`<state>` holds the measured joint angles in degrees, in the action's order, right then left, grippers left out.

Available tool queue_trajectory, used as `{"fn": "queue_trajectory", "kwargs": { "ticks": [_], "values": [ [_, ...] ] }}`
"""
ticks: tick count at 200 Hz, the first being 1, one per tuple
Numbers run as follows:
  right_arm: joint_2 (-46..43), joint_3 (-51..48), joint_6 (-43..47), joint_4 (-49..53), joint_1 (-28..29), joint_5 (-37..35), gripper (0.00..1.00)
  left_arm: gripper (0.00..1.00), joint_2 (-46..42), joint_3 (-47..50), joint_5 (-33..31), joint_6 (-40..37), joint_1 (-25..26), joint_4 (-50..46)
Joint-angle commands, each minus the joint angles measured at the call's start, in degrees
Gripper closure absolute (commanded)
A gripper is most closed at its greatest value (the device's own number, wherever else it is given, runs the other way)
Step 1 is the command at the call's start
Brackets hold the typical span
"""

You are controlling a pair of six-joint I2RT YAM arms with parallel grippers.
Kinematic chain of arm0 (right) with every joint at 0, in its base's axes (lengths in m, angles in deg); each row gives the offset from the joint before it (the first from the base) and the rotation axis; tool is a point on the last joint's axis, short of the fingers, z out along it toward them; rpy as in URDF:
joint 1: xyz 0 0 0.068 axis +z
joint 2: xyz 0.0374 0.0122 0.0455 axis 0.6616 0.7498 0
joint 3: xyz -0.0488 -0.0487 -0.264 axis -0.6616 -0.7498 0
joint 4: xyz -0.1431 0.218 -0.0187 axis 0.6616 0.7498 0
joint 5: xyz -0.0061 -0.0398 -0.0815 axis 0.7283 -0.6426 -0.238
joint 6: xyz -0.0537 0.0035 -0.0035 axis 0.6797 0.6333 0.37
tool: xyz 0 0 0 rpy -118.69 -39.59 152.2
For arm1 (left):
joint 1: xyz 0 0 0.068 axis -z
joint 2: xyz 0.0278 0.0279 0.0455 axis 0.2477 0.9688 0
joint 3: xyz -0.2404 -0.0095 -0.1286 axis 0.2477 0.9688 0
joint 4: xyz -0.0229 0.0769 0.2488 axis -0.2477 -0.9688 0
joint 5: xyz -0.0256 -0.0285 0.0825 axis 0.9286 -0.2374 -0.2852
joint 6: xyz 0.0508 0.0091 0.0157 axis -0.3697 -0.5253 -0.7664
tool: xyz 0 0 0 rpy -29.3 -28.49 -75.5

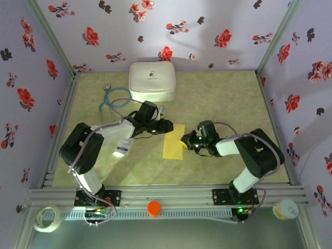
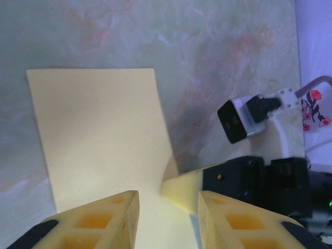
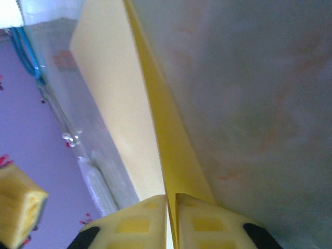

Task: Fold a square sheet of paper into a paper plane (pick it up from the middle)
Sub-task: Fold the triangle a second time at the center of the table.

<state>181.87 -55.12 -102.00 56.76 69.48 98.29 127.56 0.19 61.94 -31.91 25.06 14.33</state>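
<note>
The square sheet of paper (image 1: pixel 174 141) lies on the table as a narrow yellow rectangle, apparently folded over itself. In the right wrist view its layers (image 3: pixel 111 98) run away from the fingers, one flat and one raised along the edge. My right gripper (image 1: pixel 185 141) (image 3: pixel 171 199) is shut on the sheet's right edge. One of its fingertips (image 2: pixel 184 189) pinches the paper (image 2: pixel 98 135) in the left wrist view. My left gripper (image 1: pixel 166 126) (image 2: pixel 168 199) hovers open over the sheet's far part, with nothing between its fingers.
A white rounded case (image 1: pixel 151 81) stands at the back, with a blue stethoscope (image 1: pixel 115 98) to its left. A small white printed packet (image 1: pixel 123 148) lies under the left arm. On the front rail are an orange cap (image 1: pixel 154 208), a tape roll (image 1: pixel 45 218) and a cup (image 1: pixel 285 209).
</note>
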Motion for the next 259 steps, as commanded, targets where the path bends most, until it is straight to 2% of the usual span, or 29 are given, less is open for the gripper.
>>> {"fn": "queue_trajectory", "kwargs": {
  "ticks": [1, 35, 52, 76, 110, 152, 182, 213, 231, 259],
  "values": [
    [1.21, 2.13, 1.34, -1.84, -0.28, 1.82, 0.81, 0.65, -3.23, 2.7, -2.17, -4.18, -0.37, 1.04],
    [0.36, 6.98, 10.59, 11.15, -0.62, 2.08, 0.78, 0.65, -7.23, 6.38, -3.64, -8.51, 0.56, 3.78],
    [0.3, 9.15, 14.32, 17.1, -0.98, 2.01, 0.8, 0.65, -9.88, 9.29, -5.53, -10.96, 1.77, 7.09],
    [0.82, 10.89, 16.37, 19.78, -1.03, 3.24, 0.88, 0.64, -13.31, 12.81, -8.74, -15.9, 5.19, 10.82],
    [1.06, 11.77, 16.68, 20.36, -1.02, 3.69, 0.96, 0.59, -15.4, 16.5, -14.94, -24.49, 12.07, 13.12],
    [1.05, 11.79, 14.9, 18.7, -1.09, 4.37, 0.97, 0.48, -13.61, 16.44, -29.84, -36.72, 24.5, 10.0],
    [1.25, 11.58, 14.38, 18.31, -1.15, 4.35, 0.97, 0.44, -9.69, 13.3, -38.06, -42.97, 30.89, 6.56],
    [1.27, 11.61, 14.3, 18.45, -1.14, 4.14, 0.97, 0.38, -6.03, 10.47, -44.68, -45.22, 34.93, 4.6],
    [1.23, 11.51, 14.12, 18.46, -1.15, 3.96, 0.97, 0.36, -3.71, 8.35, -49.71, -45.23, 35.59, 2.0],
    [1.32, 11.67, 14.04, 18.42, -1.16, 3.88, 0.97, 0.38, -2.19, 7.1, -52.48, -45.31, 35.7, 0.88]
  ]
}}
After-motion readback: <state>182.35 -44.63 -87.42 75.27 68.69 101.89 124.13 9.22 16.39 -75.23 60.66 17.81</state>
